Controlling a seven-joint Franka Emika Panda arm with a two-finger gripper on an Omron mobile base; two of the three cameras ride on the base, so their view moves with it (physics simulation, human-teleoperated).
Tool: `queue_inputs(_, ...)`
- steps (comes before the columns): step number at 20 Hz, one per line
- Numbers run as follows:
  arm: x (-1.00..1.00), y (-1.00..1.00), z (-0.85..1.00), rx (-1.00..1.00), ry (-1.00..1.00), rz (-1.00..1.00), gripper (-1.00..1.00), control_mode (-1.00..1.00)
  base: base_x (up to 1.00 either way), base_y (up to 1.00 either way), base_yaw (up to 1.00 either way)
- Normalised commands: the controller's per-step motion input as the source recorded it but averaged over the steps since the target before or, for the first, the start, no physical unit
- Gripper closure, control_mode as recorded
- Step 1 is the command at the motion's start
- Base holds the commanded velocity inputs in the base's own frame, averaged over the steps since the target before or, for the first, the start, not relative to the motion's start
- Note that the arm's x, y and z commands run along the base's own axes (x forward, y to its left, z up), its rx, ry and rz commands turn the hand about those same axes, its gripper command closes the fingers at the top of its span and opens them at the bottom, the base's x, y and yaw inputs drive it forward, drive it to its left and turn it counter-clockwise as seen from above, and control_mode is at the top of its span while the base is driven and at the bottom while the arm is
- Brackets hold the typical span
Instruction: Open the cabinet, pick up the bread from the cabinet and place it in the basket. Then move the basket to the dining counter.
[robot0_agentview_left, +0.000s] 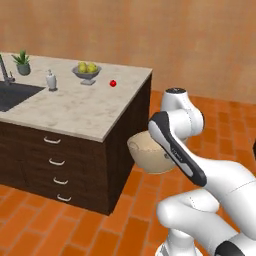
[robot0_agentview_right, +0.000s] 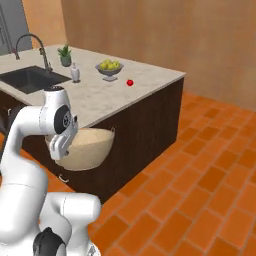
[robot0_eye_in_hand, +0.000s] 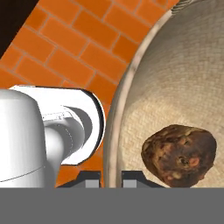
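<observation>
A: Basket (robot0_agentview_left: 150, 155) hangs in the air beside the dining counter (robot0_agentview_left: 75, 107), below its top, bread (robot0_eye_in_hand: 180, 155) lying inside. What could go wrong?

B: Its rim may catch the slab's edge, or a tilt may roll the bread out.

A: And the arm?

B: Folded, hand low. The gripper (robot0_eye_in_hand: 109, 177) is pinched tight on the basket's rim.

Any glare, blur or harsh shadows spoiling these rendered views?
Left base view: even lighting, no glare, slightly soft detail; the tan round basket is shaded under its rim. Right base view: likewise soft. Hand view: sharp, with the dark brown bread lump and the basket's weave clear.
</observation>
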Motion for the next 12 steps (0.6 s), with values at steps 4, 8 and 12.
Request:
queue_inputs(4,0.0,0.0,0.0,0.0,0.0,0.0,1.0,1.0,1.0,-0.44,0.04)
queue_inputs(8,0.0,0.0,0.0,0.0,0.0,0.0,1.0,1.0,1.0,-0.63,0.07)
queue_inputs(12,0.0,0.0,0.0,0.0,0.0,0.0,1.0,1.0,1.0,-0.47,0.22)
